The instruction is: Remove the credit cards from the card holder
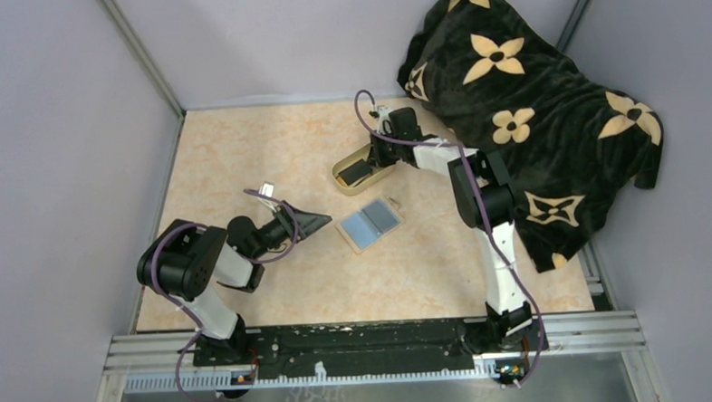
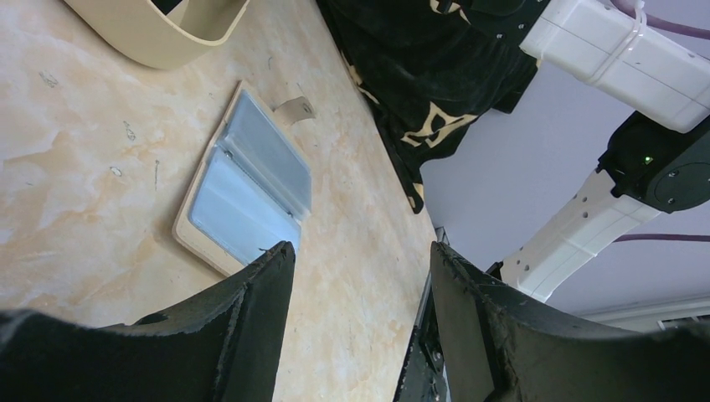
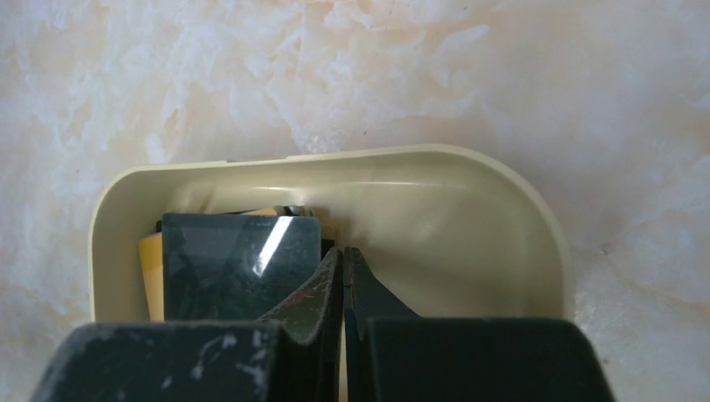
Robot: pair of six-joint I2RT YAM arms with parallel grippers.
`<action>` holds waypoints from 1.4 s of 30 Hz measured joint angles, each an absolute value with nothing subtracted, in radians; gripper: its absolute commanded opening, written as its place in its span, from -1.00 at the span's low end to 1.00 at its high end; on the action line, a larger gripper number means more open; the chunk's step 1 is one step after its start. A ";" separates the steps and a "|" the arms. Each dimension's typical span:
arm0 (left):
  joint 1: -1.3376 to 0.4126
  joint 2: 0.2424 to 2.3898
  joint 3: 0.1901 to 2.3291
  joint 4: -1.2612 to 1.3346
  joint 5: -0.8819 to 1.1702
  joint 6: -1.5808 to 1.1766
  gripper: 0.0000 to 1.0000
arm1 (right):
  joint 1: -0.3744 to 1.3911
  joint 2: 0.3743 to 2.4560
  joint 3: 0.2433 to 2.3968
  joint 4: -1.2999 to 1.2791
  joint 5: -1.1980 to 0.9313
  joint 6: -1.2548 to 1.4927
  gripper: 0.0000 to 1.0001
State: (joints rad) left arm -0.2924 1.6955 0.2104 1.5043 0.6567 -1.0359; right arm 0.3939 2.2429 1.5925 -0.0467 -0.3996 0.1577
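Observation:
The card holder (image 1: 370, 222) lies open on the table, blue-grey faces up, tan tab at its far side; it also shows in the left wrist view (image 2: 251, 180). Black credit cards (image 3: 239, 264) lie stacked in the left part of the cream dish (image 3: 335, 155), with a yellow edge under them. In the top view the cards (image 1: 358, 172) show as a dark patch in the dish (image 1: 340, 176). My right gripper (image 3: 342, 255) is shut and empty, its tips inside the dish just right of the cards. My left gripper (image 2: 360, 251) is open and empty, just left of the card holder (image 1: 322, 222).
A black blanket with cream flowers (image 1: 530, 112) is heaped at the back right, over the table's right edge; it also shows in the left wrist view (image 2: 419, 75). The dish (image 2: 151, 38) stands just behind the card holder. Grey walls enclose the table.

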 measured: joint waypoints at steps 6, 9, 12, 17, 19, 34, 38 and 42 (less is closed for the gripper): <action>-0.291 1.695 0.210 1.504 0.661 -1.036 0.33 | 0.416 2.213 1.562 -0.058 -0.390 0.149 -1.00; -0.290 1.695 0.209 1.504 0.666 -1.036 0.32 | 0.424 2.198 1.551 -0.058 -0.390 0.151 -1.00; -0.290 1.695 0.202 1.504 0.668 -1.036 0.32 | 0.432 2.195 1.551 -0.057 -0.389 0.153 -1.00; -0.290 1.681 0.179 1.504 0.669 -1.035 0.33 | 0.443 2.194 1.551 -0.061 -0.388 0.154 -1.00; -0.289 1.678 0.173 1.504 0.670 -1.035 0.32 | 0.445 2.193 1.550 -0.060 -0.382 0.154 -1.00; -0.285 1.679 0.180 1.504 0.693 -1.034 0.35 | 0.434 1.953 1.345 0.039 -0.254 0.161 -0.81; -0.285 1.703 0.200 1.505 0.704 -1.027 -0.11 | 0.434 1.806 1.165 0.115 -0.212 0.176 -0.58; -0.296 1.759 0.216 1.504 0.709 -1.027 -0.20 | 0.434 1.684 0.994 0.188 -0.181 0.203 -0.80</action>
